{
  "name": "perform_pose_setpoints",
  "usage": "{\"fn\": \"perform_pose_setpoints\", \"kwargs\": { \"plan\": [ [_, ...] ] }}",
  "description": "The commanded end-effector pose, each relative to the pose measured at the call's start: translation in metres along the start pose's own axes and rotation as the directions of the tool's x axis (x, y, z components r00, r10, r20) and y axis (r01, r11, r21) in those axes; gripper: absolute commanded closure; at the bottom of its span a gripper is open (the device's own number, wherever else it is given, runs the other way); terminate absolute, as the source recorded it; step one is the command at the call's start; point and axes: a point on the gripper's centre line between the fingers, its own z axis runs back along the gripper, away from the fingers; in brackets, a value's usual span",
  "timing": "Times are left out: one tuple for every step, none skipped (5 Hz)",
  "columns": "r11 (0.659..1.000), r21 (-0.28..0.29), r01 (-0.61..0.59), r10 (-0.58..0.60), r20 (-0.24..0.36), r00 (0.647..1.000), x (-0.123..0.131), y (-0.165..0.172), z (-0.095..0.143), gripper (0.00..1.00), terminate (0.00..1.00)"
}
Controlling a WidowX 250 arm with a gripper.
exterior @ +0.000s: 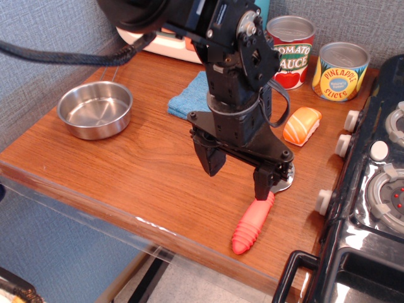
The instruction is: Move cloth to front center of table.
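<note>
The blue cloth (188,96) lies flat on the brown wooden table (126,170) toward the back, mostly hidden behind my arm. My gripper (238,172) hangs over the middle of the table, in front of the cloth and apart from it. Its two black fingers (210,158) stand spread, with nothing between them. The right finger sits just above the metal end of a red-handled utensil (254,222).
A steel bowl (95,109) sits at the left. A toy salmon sushi piece (302,125) lies right of the arm. A tomato sauce can (291,50) and a pineapple slices can (341,71) stand at the back. The black toy stove (372,189) fills the right side.
</note>
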Motion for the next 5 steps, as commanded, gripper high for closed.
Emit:
{"fn": "perform_pose_setpoints", "kwargs": {
  "plan": [
    [1.0,0.0,0.0,0.0,0.0,1.0,0.0,0.0,0.0,0.0,0.0],
    [0.996,0.028,-0.082,0.082,-0.01,0.997,0.03,0.032,-0.009,0.0,0.0],
    [0.986,0.055,-0.157,0.155,0.024,0.988,0.061,0.065,-0.012,0.0,0.0],
    [0.97,0.112,-0.216,0.215,0.017,0.976,0.096,0.101,-0.023,0.0,0.0],
    [0.966,0.149,-0.209,0.214,-0.018,0.977,0.124,0.132,-0.035,0.0,0.0]
  ]
}}
